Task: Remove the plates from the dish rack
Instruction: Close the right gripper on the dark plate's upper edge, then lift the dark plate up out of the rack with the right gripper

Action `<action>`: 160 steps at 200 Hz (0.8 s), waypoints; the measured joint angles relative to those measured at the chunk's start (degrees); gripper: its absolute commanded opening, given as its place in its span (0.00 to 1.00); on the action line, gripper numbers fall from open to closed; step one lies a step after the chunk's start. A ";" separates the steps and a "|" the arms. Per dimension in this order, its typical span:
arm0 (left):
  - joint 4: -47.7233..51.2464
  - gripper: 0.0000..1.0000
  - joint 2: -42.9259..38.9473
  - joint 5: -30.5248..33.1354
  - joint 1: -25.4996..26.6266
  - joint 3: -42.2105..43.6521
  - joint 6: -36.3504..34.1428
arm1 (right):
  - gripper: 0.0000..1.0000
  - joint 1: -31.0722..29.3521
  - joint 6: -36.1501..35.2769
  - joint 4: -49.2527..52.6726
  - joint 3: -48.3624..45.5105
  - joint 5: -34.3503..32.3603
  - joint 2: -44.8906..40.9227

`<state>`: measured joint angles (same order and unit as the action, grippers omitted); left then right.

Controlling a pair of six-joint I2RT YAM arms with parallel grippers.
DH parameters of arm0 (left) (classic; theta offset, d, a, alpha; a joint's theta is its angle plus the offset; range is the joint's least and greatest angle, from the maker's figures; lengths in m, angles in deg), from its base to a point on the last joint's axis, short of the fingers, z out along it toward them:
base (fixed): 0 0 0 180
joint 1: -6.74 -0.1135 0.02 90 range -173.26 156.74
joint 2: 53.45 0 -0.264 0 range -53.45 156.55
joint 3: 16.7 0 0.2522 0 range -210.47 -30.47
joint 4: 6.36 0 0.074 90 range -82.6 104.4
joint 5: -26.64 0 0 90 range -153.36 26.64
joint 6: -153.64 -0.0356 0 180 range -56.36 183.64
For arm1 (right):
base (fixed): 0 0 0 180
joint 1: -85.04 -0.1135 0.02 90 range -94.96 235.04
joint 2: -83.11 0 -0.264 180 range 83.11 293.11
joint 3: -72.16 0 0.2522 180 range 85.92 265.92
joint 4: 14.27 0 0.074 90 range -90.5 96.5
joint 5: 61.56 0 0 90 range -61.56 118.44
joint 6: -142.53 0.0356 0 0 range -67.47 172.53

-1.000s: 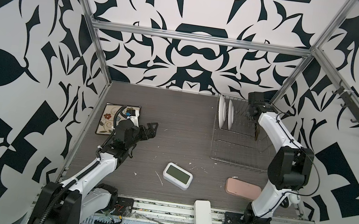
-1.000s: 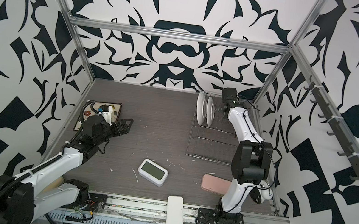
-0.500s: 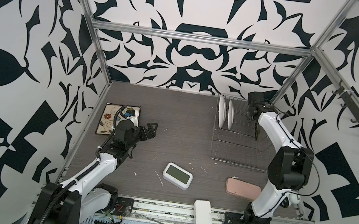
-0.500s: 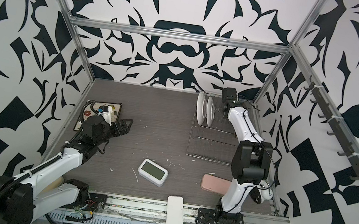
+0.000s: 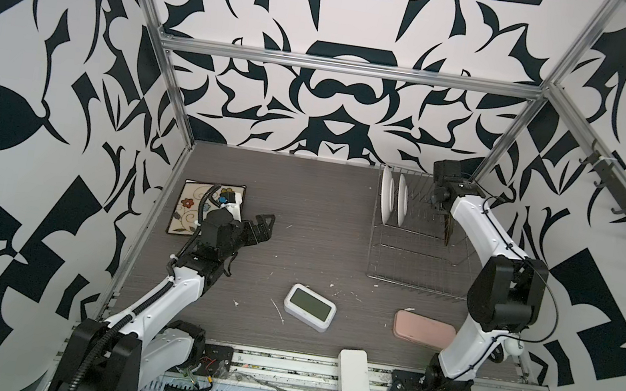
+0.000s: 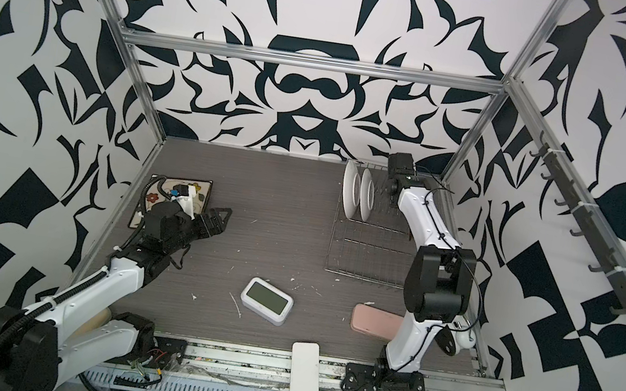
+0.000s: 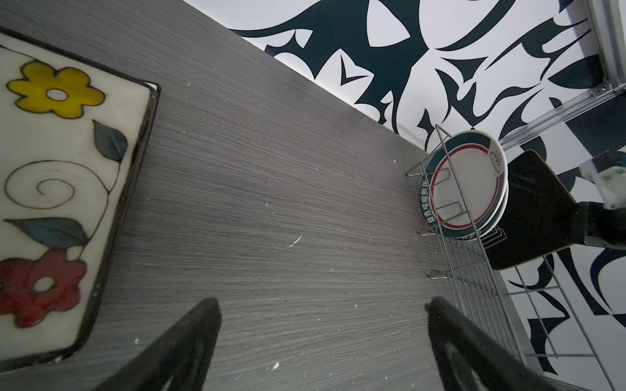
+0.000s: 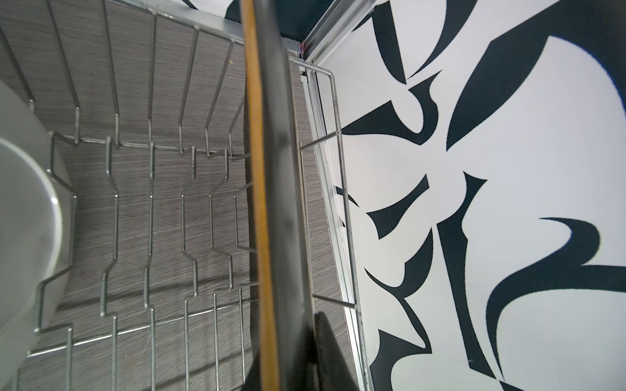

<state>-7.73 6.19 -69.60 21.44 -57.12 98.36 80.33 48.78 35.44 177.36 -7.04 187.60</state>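
Right now my worry is the dark plate (image 8: pixel 281 203) with the tan edge. It stands on edge at the right side of the dish rack (image 5: pixel 410 261) in both top views, close to the rack's side wire. My right tool (image 7: pixel 577 223) is clenched on its upper rim, which I judge a narrow hold on a smooth glazed thing.

If I lift at a slant, the plate could pivot in the grip and slide out. Its lower edge could also hook a prong or the side wire and drag the light rack along. A dragged rack would likely rock the two round plates (image 5: pixel 386 199) standing upright at the rack's upper left corner, and they might tip over. A straight pull upward looks safest before any swing.

My left tool (image 5: pixel 262 227) hangs released and empty over the bench (image 5: pixel 322 206) at centre left. It is just beside the floral plate (image 5: pixel 191 208), which lies flat, and a careless reach from there could nudge it.
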 measured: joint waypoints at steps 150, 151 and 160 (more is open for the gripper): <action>1.07 0.99 -1.46 0.44 0.00 0.00 0.46 | 0.00 0.17 -3.74 -0.13 0.00 1.27 -5.64; 1.09 0.99 -1.51 0.46 0.00 0.00 0.46 | 0.00 0.17 -3.76 -0.13 0.00 1.25 -5.75; 1.27 0.99 -1.79 0.46 0.00 0.00 0.46 | 0.00 0.17 -3.87 -0.17 0.00 1.18 -6.14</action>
<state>-6.47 4.40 -69.14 21.44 -57.12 98.82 80.50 44.91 35.26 177.36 -5.86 181.46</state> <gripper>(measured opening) 0.994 0.167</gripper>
